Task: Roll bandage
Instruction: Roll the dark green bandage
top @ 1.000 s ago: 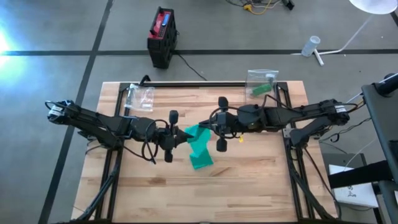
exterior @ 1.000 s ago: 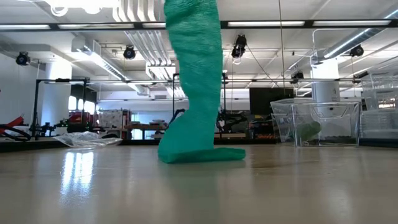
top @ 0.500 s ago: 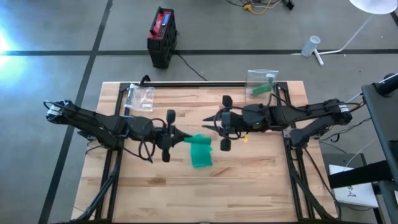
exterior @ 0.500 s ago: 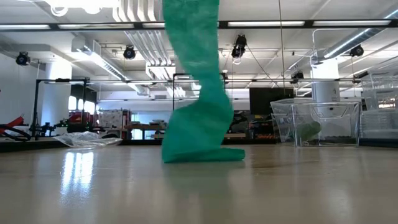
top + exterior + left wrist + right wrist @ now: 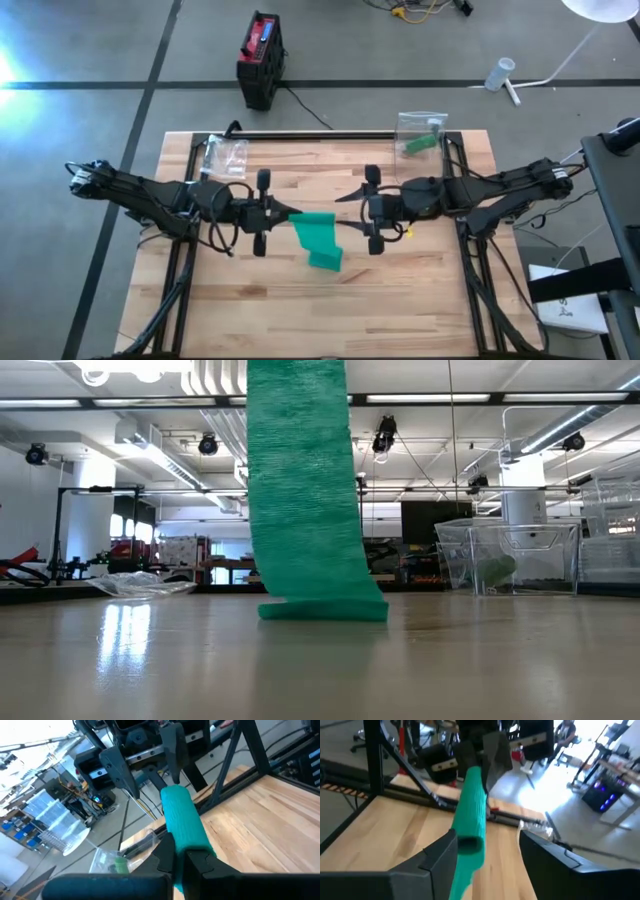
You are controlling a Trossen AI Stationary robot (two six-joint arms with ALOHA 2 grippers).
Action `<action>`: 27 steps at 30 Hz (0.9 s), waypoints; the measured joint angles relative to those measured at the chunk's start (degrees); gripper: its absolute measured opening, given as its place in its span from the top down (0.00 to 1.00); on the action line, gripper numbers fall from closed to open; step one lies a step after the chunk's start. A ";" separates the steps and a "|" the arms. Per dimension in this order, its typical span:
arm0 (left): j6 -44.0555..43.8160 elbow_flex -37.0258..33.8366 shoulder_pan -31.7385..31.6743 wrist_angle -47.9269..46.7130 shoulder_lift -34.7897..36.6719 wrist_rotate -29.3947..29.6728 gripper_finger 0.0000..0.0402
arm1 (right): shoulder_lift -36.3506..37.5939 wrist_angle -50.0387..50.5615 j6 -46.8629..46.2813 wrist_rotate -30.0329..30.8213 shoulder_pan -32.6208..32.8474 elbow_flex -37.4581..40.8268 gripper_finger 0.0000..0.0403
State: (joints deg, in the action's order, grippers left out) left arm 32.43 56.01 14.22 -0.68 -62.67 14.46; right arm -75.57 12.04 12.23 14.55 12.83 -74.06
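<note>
A green bandage (image 5: pixel 318 238) hangs over the middle of the wooden table. Its upper part is rolled into a tube (image 5: pixel 181 815) and held level. A flat strip (image 5: pixel 300 490) drops from the tube, and its lower end (image 5: pixel 322 610) lies folded on the tabletop. My left gripper (image 5: pixel 289 214) reaches in from the table's left and is shut on the tube. My right gripper (image 5: pixel 343 211) is open on the table's right side. In the right wrist view its fingers (image 5: pixel 440 856) stand on either side of the tube's free end (image 5: pixel 470 842), apart from it. My left gripper pinches the rolled tube at its left end (image 5: pixel 179 845) between its two fingers. The fingers come level from the table's left and lie along the tube. The tube is lifted clear and level, and the strip hangs from it down to the table.
A clear plastic bag (image 5: pixel 228 155) lies at the far left of the table. A clear plastic box with something green in it stands at the far right. A black bar (image 5: pixel 320 134) runs along the far edge. A red and black box (image 5: pixel 260 60) sits on the floor beyond.
My right gripper has opened, let go of the bandage and drawn back toward the table's right edge. My left gripper, still shut on the roll, has gone a little toward the left edge. The hanging strip has untwisted and now hangs flat; its lower end has stayed on the table.
</note>
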 joint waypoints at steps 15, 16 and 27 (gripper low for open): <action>1.57 0.00 -0.07 5.24 -2.04 5.78 1.00 | -4.56 -7.32 3.24 -1.03 -0.12 -0.17 0.43; 1.54 0.01 -0.07 5.65 -2.21 5.87 1.00 | -4.81 -8.25 3.38 -0.82 -0.17 -0.23 0.43; -1.80 0.09 -0.07 8.25 -2.75 6.19 1.00 | -5.18 -9.36 3.41 0.59 -1.15 -0.24 0.55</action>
State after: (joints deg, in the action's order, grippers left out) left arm 30.63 56.10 14.15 7.57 -65.43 20.64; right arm -80.75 2.68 15.64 15.14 11.68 -74.30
